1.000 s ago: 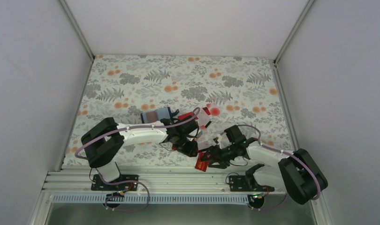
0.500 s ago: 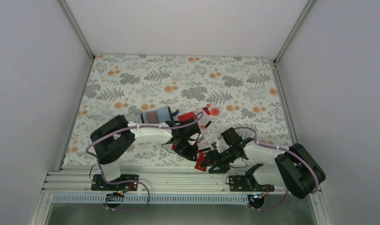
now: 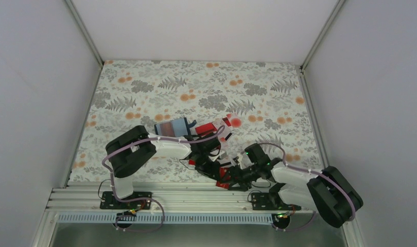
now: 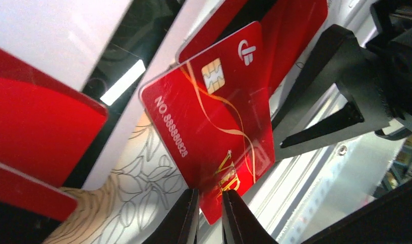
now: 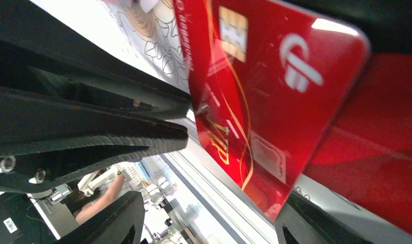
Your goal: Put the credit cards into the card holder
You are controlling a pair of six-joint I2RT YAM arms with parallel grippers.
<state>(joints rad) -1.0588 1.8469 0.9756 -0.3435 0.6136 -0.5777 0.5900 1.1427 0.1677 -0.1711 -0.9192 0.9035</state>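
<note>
A red credit card (image 4: 214,122) with a gold chip and "VIP" lettering is up off the table near the front edge. My left gripper (image 4: 209,194) is shut on its lower corner, one dark finger on each face. My right gripper (image 5: 212,203) is open wide just beside it; the card's (image 5: 265,101) bottom corner rests against its right finger (image 5: 305,223), and the other finger is well clear. From above, both grippers meet at the card (image 3: 224,176). More red credit cards (image 3: 216,128) lie in a loose heap mid-table. The card holder (image 3: 173,126) lies open to the left of the heap.
The aluminium rail (image 3: 186,194) of the table's front edge runs directly under the two grippers. Other red cards (image 4: 36,127) lie close behind the held one on the leaf-patterned tablecloth (image 3: 144,87). My right gripper's black finger (image 4: 336,76) crowds the left wrist view.
The left arm has swung toward the front edge and its jaws have closed onto the red card. The right gripper has shifted slightly toward the front edge and stays open beside it.
</note>
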